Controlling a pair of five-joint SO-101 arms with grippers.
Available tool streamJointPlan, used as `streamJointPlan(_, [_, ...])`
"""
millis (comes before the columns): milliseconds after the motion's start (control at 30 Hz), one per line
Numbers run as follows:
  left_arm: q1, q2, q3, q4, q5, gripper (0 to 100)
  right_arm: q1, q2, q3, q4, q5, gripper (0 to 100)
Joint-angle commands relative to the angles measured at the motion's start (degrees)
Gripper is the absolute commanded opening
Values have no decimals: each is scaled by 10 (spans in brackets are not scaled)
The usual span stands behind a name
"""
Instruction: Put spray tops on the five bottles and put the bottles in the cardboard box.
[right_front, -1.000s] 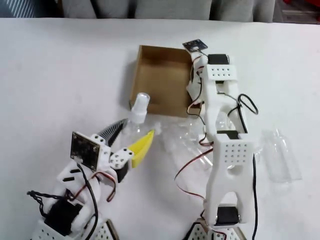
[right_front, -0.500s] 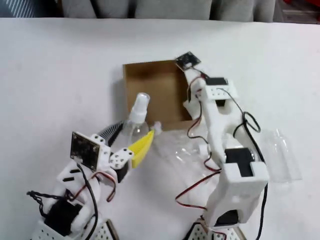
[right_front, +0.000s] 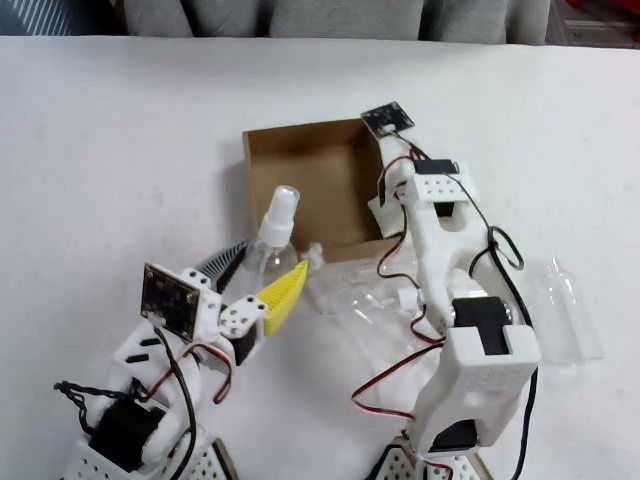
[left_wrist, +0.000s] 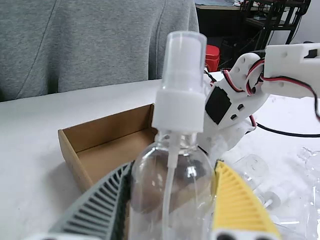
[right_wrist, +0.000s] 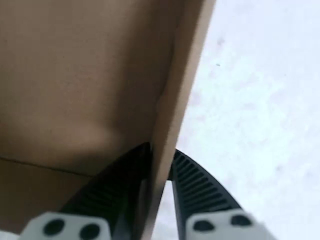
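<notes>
While our left gripper clamps the clear plastic bottle with white spray top just beside the brown cardboard box, right gripper pinches its wall. We judge it early: nothing boxed, and the loose clear bottles lie uncapped.

1. One cardboard box is showing.
2. One spray-topped bottle is standing; one bare bottle is lying apart; clustered clear bottles are defying exact count.
3. One left arm and one right arm are showing.
</notes>
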Motion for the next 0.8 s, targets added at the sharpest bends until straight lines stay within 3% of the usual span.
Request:
streamJointPlan(0, [1,-6,-2,-1,6,60,15,-22,-6,24,-36,16])
streamJointPlan(767, [1,-6,-1,-1,6,60,15,-50,0,141,-205,16])
